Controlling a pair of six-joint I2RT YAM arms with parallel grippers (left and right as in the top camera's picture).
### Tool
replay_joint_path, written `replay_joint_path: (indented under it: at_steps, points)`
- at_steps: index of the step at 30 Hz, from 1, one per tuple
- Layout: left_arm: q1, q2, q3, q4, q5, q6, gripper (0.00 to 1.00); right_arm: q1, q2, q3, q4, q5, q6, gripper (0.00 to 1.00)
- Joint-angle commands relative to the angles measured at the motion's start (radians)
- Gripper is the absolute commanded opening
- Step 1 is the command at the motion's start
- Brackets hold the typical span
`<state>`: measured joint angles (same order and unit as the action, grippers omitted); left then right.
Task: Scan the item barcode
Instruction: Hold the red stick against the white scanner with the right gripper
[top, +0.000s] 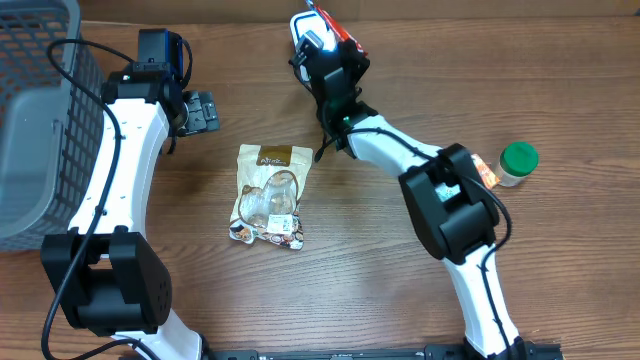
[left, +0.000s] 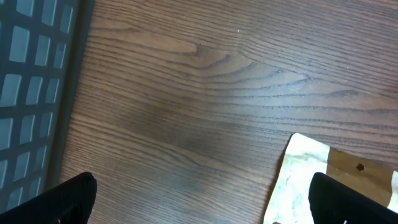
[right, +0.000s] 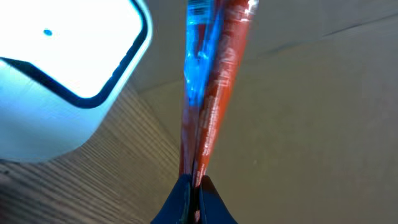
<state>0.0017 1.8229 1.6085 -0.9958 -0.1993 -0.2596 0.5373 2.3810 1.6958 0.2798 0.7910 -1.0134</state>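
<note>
Right gripper (right: 194, 186): jaws pinched together on the lower edge of a thin red-and-blue packet (right: 208, 93), which rises straight out from them. The white scanner (right: 56, 81) is just beside the packet. Left gripper (top: 203, 111): fingers wide apart and holding nothing, above the wooden table (top: 380, 280) between the grey basket (top: 40, 120) and a brown pouch (top: 270, 195) lying flat.

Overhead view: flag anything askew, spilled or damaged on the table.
Nothing spilled or broken. The brown snack pouch lies flat, slightly skewed and crinkled, mid-table. The green-lidded jar stands upright. The right gripper pinches a red-and-blue packet edge-on beside the white scanner.
</note>
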Motion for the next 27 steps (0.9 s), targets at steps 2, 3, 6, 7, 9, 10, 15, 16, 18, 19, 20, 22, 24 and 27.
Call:
replay_joint_path:
  at_steps: [2, 3, 6, 7, 9, 10, 15, 16, 18, 19, 20, 22, 24, 27]
  points:
    - [0.004, 0.005, 0.01, 0.002, -0.011, -0.01, 1.0, -0.002, 0.077, 0.012, 0.089, 0.054, -0.146, 0.04]
    - [0.004, 0.005, 0.01, 0.002, -0.011, -0.01, 1.0, -0.001, 0.089, 0.012, 0.1, 0.05, -0.18, 0.04]
    - [0.004, 0.005, 0.01, 0.002, -0.011, -0.01, 1.0, 0.0, 0.117, 0.012, 0.109, 0.046, -0.256, 0.04]
    - [0.004, 0.005, 0.01, 0.002, -0.011, -0.01, 1.0, 0.0, 0.123, 0.012, 0.109, 0.047, -0.277, 0.04]
    - [0.004, 0.005, 0.01, 0.002, -0.011, -0.01, 1.0, 0.0, 0.137, 0.012, 0.108, 0.05, -0.306, 0.04]
    - [0.004, 0.005, 0.01, 0.002, -0.011, -0.01, 1.0, 0.0, 0.147, 0.012, 0.109, 0.05, -0.314, 0.04]
    - [0.004, 0.005, 0.01, 0.002, -0.011, -0.01, 1.0, 0.002, 0.15, 0.012, 0.116, 0.046, -0.328, 0.04]
    - [0.004, 0.005, 0.01, 0.002, -0.011, -0.01, 1.0, 0.003, 0.15, 0.012, 0.122, 0.046, -0.347, 0.04]
    - [0.004, 0.005, 0.01, 0.002, -0.011, -0.01, 1.0, 0.004, 0.15, 0.012, 0.124, 0.042, -0.393, 0.04]
    - [0.003, 0.005, 0.01, 0.002, -0.011, -0.01, 1.0, 0.004, 0.15, 0.012, 0.124, 0.042, -0.405, 0.04]
    - [0.002, 0.005, 0.01, 0.002, -0.011, -0.01, 1.0, 0.004, 0.15, 0.012, 0.124, 0.042, -0.409, 0.04]
    - [0.002, 0.005, 0.01, 0.002, -0.011, -0.01, 1.0, 0.004, 0.15, 0.012, 0.124, 0.043, -0.409, 0.04]
    - [0.002, 0.005, 0.01, 0.002, -0.011, -0.01, 1.0, 0.004, 0.15, 0.012, 0.124, 0.042, -0.409, 0.04]
    - [0.002, 0.005, 0.01, 0.002, -0.011, -0.01, 1.0, 0.004, 0.15, 0.012, 0.124, 0.043, -0.409, 0.04]
